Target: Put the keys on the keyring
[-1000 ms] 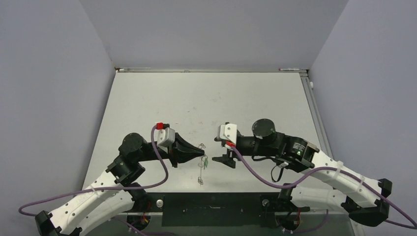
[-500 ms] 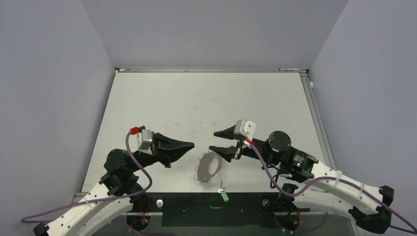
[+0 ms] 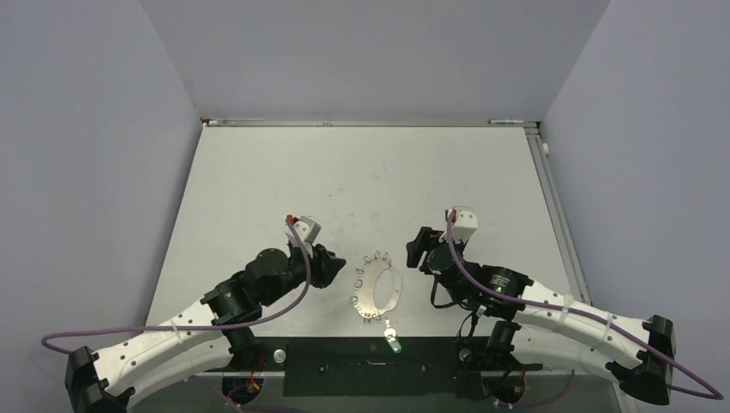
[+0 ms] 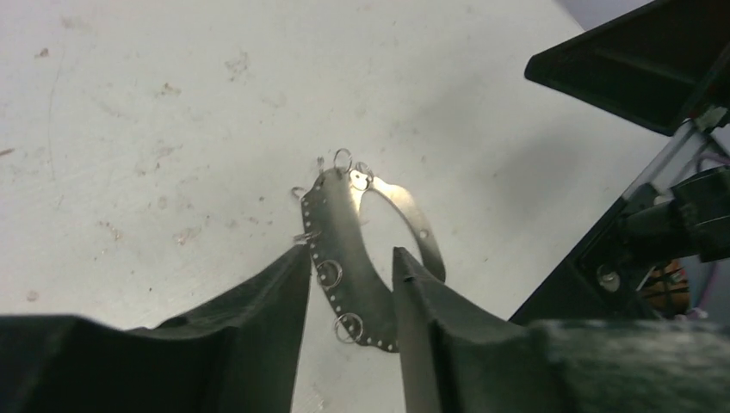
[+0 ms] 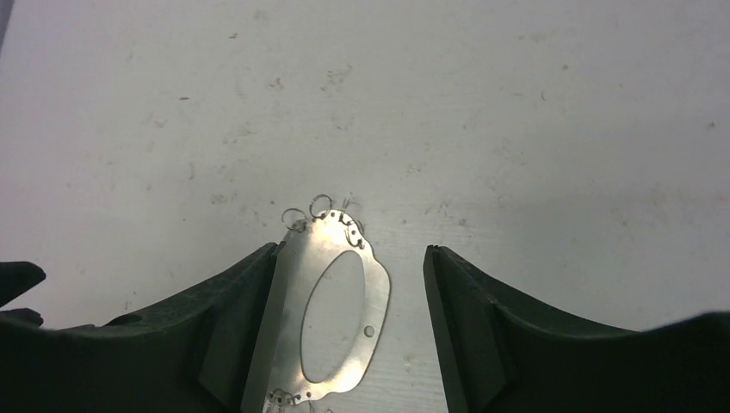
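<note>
The keyring (image 3: 376,291) is a flat grey oval ring with tiny wire loops on its rim, lying on the table near the front edge. The green key (image 3: 393,347) lies just in front of it, on the black base strip; I cannot tell whether it is joined to the ring. My left gripper (image 3: 338,266) is open and empty just left of the ring. My right gripper (image 3: 417,250) is open and empty just right of it. In the left wrist view the ring (image 4: 345,249) shows between the open gripper (image 4: 351,260). In the right wrist view the ring (image 5: 375,297) lies between the open gripper (image 5: 351,251).
The white table (image 3: 361,181) has grey walls on three sides. The black base strip (image 3: 344,357) runs along the near edge between the arm mounts.
A second ago my left gripper held the ring on edge. The ring now lies flat on the table, the green key has dropped to the near edge, and both grippers have come down beside the ring.
</note>
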Motion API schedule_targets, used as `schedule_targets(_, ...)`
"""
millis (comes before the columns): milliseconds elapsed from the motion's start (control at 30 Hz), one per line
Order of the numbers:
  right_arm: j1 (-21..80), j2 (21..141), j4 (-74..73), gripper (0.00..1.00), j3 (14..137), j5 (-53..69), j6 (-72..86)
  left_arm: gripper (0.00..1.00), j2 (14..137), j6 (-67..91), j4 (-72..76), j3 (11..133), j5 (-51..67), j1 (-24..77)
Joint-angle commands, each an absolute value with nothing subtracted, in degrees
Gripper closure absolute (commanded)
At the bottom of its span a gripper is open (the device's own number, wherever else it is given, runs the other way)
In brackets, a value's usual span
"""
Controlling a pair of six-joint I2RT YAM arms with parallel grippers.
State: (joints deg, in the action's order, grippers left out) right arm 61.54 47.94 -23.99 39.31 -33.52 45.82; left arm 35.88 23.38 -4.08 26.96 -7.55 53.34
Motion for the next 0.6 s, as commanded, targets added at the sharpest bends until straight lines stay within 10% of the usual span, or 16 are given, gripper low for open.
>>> schedule_targets(0, 61.78, 51.79, -34.01, 0.39, 37.85, -39.73, 62.43, 0.58, 40.48, 27.74, -7.19, 28.37, -16.92, 56.18)
schedule_targets(300, 61.78, 57.74, -26.70, 0.41, 37.65, -33.14, 52.60, 0.16, 51.98, 31.83, -2.93, 30.47, -13.16, 54.04)
schedule_targets(567, 61.78, 58.71, -28.70, 0.41, 37.83, -31.65, 52.18, 0.28, 61.43, 30.76, 2.20, 35.00, -6.70, 49.19)
